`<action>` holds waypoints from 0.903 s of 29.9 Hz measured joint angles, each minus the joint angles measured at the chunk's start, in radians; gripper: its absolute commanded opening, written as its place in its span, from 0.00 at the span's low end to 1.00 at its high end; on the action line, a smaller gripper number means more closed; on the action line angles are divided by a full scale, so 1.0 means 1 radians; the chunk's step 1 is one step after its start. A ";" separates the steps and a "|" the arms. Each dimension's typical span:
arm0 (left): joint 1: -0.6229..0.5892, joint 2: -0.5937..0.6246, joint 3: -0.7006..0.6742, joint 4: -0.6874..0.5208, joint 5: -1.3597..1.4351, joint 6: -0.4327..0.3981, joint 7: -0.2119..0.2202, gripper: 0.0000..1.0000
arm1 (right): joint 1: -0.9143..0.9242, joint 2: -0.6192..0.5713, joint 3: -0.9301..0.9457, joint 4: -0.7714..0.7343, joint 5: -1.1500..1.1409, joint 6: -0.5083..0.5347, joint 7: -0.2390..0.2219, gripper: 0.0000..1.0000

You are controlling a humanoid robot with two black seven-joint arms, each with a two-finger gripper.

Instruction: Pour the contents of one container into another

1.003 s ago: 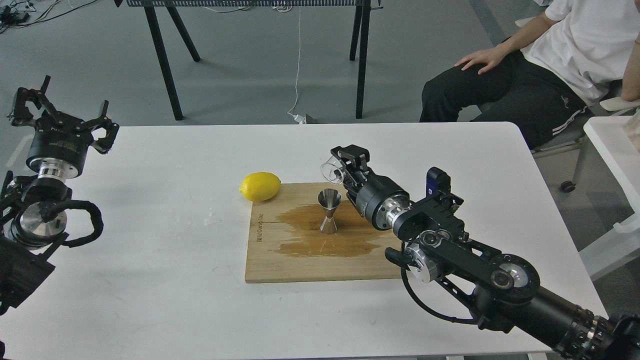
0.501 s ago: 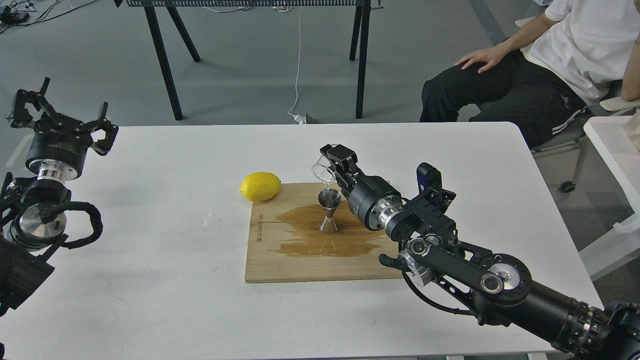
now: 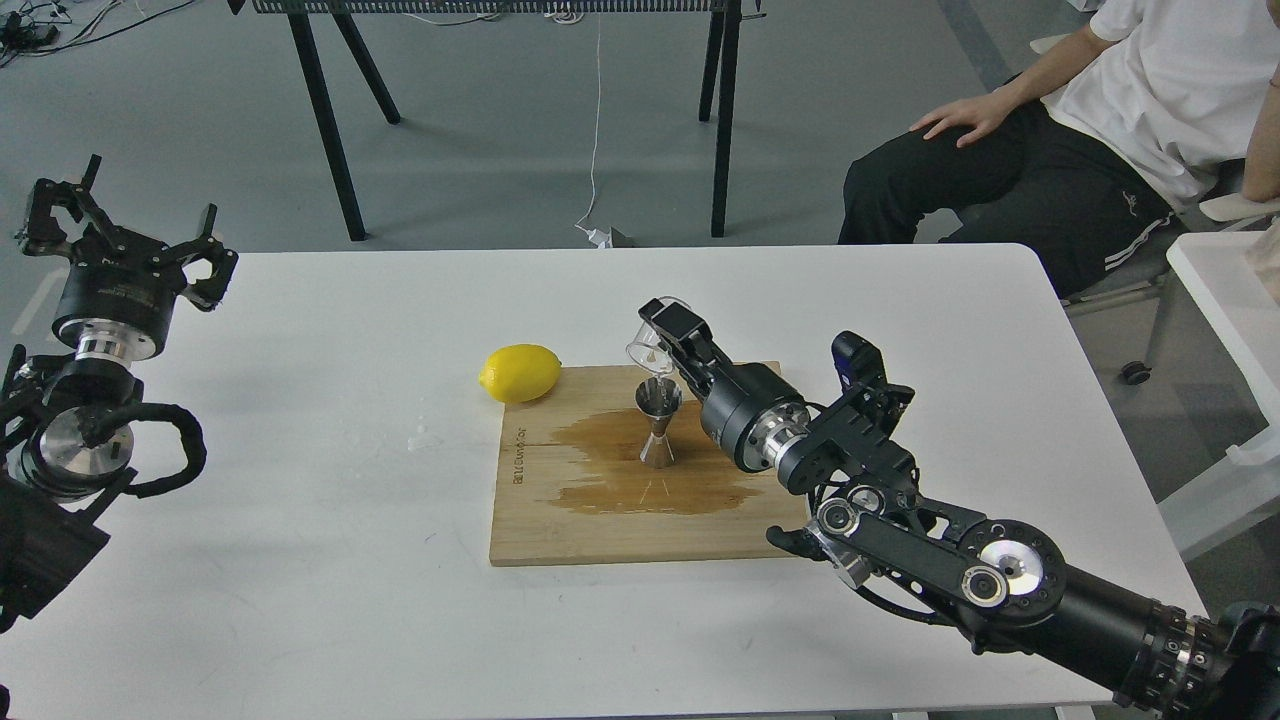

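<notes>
While tilted over the jigger [image 3: 659,421], glass cup [image 3: 647,347] within right claw [image 3: 662,335].

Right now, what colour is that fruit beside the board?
Bright yellow: the lemon, clearest in the head view.

Shiny steel jigger [image 3: 659,424], clear glass cup [image 3: 646,347], wet wooden board [image 3: 640,520].

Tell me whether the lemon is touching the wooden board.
Touching. In the head view the lemon rests against the far-left corner of the wooden board, overlapping its edge with no white table visible between them.
</notes>
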 measured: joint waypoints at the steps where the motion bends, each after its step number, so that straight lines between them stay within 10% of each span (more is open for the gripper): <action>1: 0.000 0.000 0.000 0.000 0.000 0.000 0.000 1.00 | 0.002 0.000 -0.001 -0.001 -0.004 0.000 0.000 0.32; 27: 0.005 -0.002 0.000 0.000 -0.001 0.000 0.000 1.00 | 0.060 -0.030 -0.126 -0.043 -0.122 -0.015 0.036 0.32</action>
